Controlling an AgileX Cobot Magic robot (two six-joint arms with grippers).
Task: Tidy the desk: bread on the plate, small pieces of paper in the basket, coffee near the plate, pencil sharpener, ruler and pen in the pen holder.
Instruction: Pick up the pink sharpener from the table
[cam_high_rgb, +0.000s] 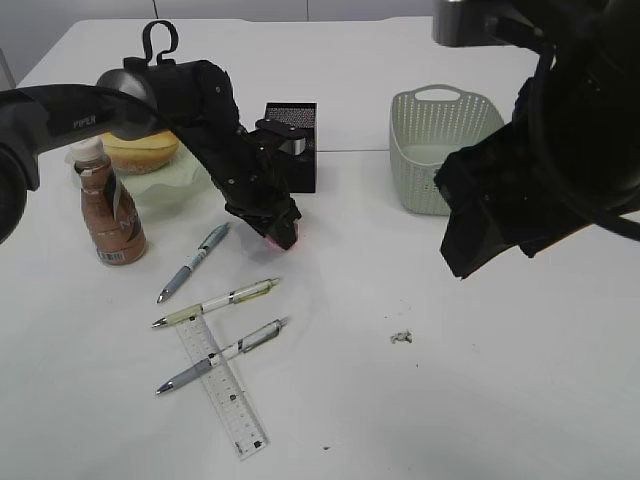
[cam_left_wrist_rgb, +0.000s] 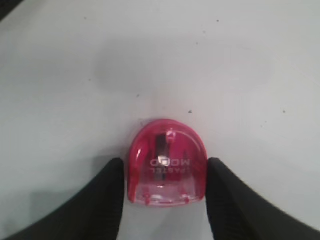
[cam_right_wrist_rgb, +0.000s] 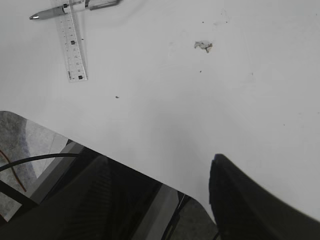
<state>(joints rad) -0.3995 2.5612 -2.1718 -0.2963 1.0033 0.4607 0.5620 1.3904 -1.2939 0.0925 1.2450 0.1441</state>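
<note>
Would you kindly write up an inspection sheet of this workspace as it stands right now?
Surface: white table, a few dark specks.
Job's things: bread on the plate; coffee bottle beside it; pink pencil sharpener on the table; three pens and ruler loose; paper scrap outside the basket; pen holder upright.
Clutter: nothing seen.
Hands: left hand open, its fingers either side of the sharpener; right hand open, both fingers showing.
Cables: thin cables at the right wrist view's lower left.
Surroundings: pale wall behind.
</note>
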